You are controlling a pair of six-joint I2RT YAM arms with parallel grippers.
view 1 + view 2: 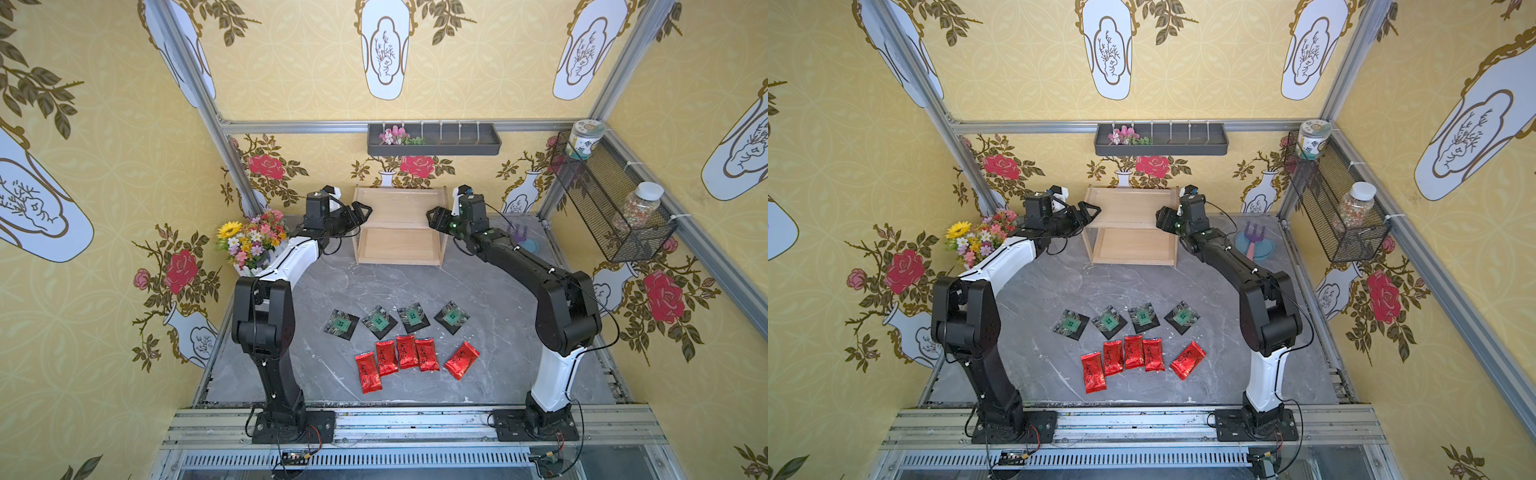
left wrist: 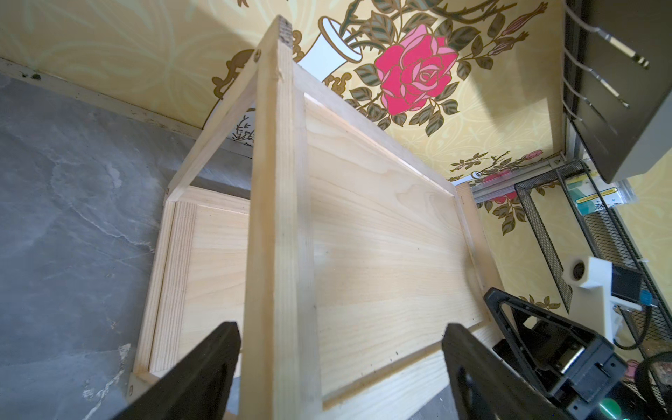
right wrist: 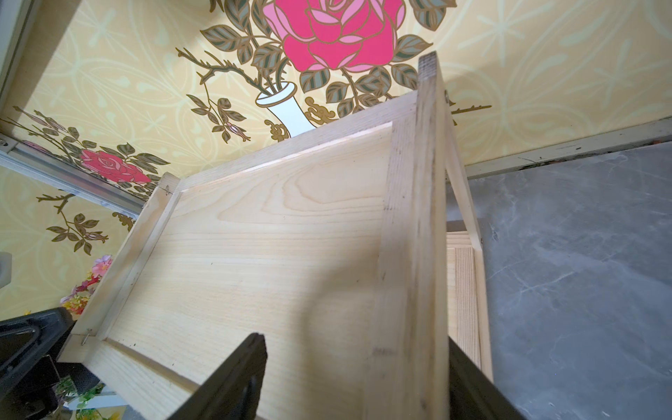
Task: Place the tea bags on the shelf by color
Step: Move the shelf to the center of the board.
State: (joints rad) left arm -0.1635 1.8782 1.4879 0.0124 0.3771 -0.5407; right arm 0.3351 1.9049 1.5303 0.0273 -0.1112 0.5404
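We see four square black tea bags (image 1: 378, 321) in a row on the worktop (image 1: 415, 282). Five red tea bags (image 1: 406, 352) lie flat just nearer. The wooden shelf (image 1: 397, 247) stands upright by the back wall.

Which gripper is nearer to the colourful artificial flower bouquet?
Left. The left gripper is at the end of the light wooden two-tier shelf nearest the flower bouquet; the right gripper is at the shelf's opposite end, farther away.

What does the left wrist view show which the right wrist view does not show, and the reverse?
Only the left wrist view: the black mesh basket, the dark wall tray. Only the right wrist view: the flower bouquet. Both: the wooden shelf, the grey table, and that arm's own open gripper astride a shelf end rail: left gripper, right gripper.
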